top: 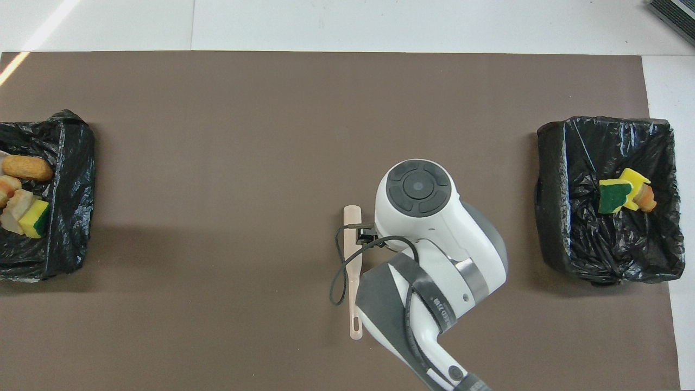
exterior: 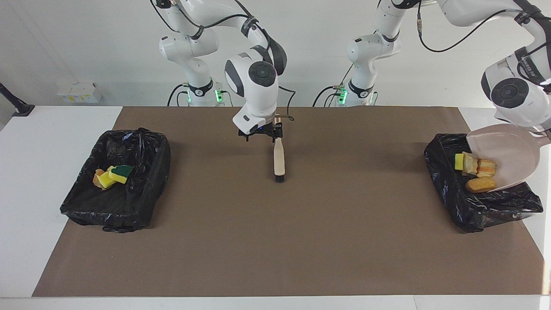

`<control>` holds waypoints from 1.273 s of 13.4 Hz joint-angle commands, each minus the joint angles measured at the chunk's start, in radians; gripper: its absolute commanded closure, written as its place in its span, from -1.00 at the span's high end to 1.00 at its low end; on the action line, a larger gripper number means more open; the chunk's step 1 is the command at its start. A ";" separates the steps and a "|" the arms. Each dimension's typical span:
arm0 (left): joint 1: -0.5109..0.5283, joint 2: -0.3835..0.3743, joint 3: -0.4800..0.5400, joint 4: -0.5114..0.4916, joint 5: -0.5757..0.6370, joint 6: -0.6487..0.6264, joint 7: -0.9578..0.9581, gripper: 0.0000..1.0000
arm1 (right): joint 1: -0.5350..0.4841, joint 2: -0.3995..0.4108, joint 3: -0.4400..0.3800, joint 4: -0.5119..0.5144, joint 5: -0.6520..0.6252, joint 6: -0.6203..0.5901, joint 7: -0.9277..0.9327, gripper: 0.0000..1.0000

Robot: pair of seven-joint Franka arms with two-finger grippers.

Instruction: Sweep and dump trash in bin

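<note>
Where the desk (exterior: 301, 241) lies closest to the robots, the right claw (exterior: 261, 134) hangs with jaws spread and empty over the handle of the brush (exterior: 279, 160), which lies flat on the desk. At the left arm's end, the left claw (exterior: 543, 130) is clamped on the handle of the tilted dustpan (exterior: 512, 150), and four pieces of trash (exterior: 475, 168) sit at its lower lip over the bin (exterior: 447, 181); three more lie in the second bin (exterior: 142, 189). Judged risk: a lip too near the rim could drop scraps onto the desk, or snag the loose black liner.
</note>
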 commanded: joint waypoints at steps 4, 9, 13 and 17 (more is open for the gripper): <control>0.016 -0.139 0.014 -0.042 0.155 -0.016 -0.038 -1.00 | -0.242 -0.066 0.007 0.040 -0.060 -0.005 -0.227 1.00; -0.025 -0.153 0.000 -0.038 0.083 -0.011 -0.035 -1.00 | -0.333 -0.142 -0.001 0.144 -0.049 -0.109 -0.293 1.00; -0.082 -0.149 0.000 -0.041 -0.261 -0.014 -0.045 -1.00 | -0.335 -0.165 -0.053 0.193 -0.037 -0.170 -0.313 1.00; -0.108 -0.139 -0.002 -0.060 -0.587 -0.013 -0.044 -1.00 | -0.335 -0.165 -0.061 0.261 -0.035 -0.229 -0.315 1.00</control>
